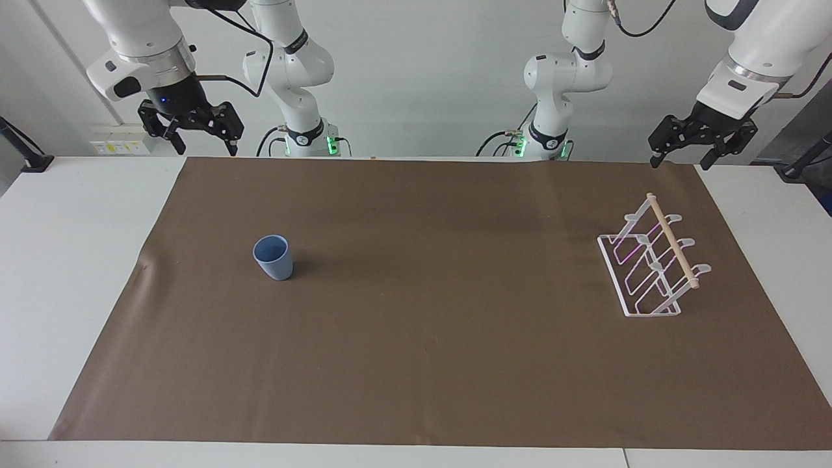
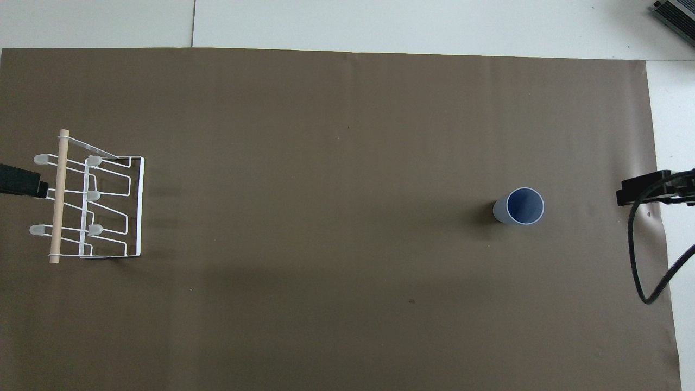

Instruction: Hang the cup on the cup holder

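The light-blue cup [image 1: 273, 258] stands upright, mouth up, on the brown mat toward the right arm's end of the table; it also shows in the overhead view [image 2: 519, 206]. The white wire cup holder [image 1: 650, 268] with its wooden dowel [image 1: 673, 242] stands toward the left arm's end, also seen from overhead [image 2: 89, 203]. My right gripper [image 1: 203, 146] hangs open and empty, raised over the mat's short edge at the right arm's end. My left gripper [image 1: 680, 162] hangs open and empty, raised near the middle of the mat's short side, by the holder. Both arms wait.
A brown mat [image 1: 416, 364] covers most of the white table [image 1: 65, 273]. A black cable [image 2: 646, 271] droops from the right arm near the mat's edge. Only the tips of the left gripper [image 2: 19, 182] and right gripper [image 2: 651, 189] show from overhead.
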`<state>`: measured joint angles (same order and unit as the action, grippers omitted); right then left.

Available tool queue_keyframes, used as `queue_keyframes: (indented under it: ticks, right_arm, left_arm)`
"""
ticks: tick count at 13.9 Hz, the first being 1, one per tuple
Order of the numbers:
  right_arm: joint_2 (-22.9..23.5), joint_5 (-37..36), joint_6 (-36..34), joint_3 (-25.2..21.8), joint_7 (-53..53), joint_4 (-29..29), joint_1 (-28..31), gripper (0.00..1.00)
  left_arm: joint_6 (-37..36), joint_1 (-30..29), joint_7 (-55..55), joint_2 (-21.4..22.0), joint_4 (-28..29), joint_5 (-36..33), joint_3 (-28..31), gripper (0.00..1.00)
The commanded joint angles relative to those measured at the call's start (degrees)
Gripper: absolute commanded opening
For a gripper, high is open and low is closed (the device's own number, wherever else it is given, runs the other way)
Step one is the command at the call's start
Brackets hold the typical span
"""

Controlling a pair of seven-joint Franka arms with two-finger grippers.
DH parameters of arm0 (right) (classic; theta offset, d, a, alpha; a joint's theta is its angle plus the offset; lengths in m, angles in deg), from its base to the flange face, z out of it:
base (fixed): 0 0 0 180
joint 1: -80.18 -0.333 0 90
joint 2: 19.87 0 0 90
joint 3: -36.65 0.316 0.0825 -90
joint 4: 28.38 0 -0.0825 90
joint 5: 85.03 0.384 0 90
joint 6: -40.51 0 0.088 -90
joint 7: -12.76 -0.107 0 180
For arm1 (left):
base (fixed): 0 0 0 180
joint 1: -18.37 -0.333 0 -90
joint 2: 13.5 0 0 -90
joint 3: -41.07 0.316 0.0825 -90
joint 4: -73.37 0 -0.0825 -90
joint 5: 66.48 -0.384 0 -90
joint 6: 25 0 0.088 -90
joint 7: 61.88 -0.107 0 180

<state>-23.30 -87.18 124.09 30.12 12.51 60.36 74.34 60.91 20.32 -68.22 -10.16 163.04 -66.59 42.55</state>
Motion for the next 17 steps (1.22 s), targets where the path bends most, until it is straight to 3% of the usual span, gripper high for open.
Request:
queue_keyframes:
  ticks: [1,13,17]
  right_arm:
    - [-1.6,-0.6,-0.2,0.2,0.4,1.7,0.3,1.0]
    - [-2.6,-0.2,0.0,0.2,0.3,3.9,0.3,1.0]
    - [-4.2,-0.2,2.9,0.2,0.9,7.2,0.4,1.0]
  left_arm:
    - [0.7,0.1,0.6,1.4,1.5,0.4,0.3,1.0]
    - [1.4,0.5,0.1,1.5,1.8,0.4,0.2,1.0]
    - [1.8,0.8,-0.1,1.6,2.3,0.3,0.2,1.0]
